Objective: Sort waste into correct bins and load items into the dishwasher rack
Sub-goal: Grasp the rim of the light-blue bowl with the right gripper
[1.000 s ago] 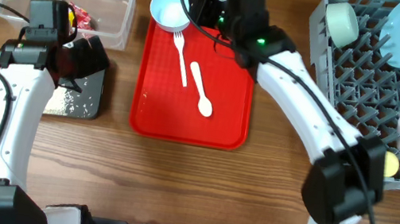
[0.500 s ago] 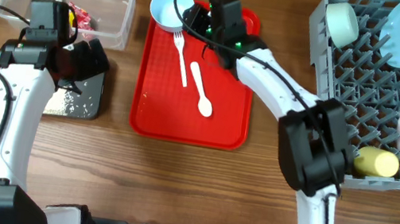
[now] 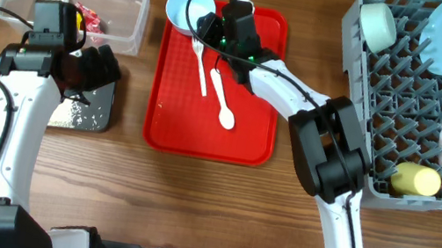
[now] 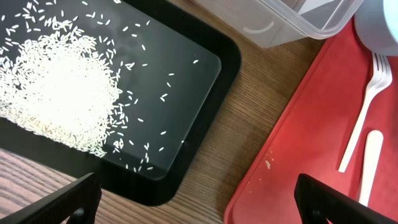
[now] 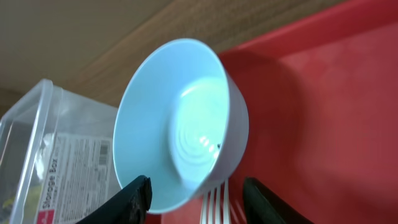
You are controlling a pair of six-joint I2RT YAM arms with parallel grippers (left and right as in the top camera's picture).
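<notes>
The only thing that really moved in the last second was the right arm. It swung in from above the red tray's (image 3: 246, 132) far edge and folded up. That put the right tool (image 5: 198, 198) right up against the pale-blue bowl (image 5: 180, 124) perched on the tray's far-left corner. The bowl itself hadn't budged. The tool's fingers were roughly half spread, one on each side of the bowl's near edge. A gap still showed on one side, so nothing looked clamped yet.

With the arm out of the way, the yellow cup (image 3: 415, 180) lay in plain view in the dishwasher rack (image 3: 385, 97), which stood to the right of the red tray.

The left tool (image 4: 200, 198) hadn't shifted at all. Its jaws were wide and empty, hanging over the black tray (image 4: 227, 68) of rice (image 4: 62, 93) just left of the red tray.

My read was that the bowl was next in line for the rack. After that, only the white fork (image 3: 199, 63) and white spoon (image 3: 223, 99) would be left on the red tray. The grab probably needed the fingers to close on the bowl's wall without nudging the fork beside it.
</notes>
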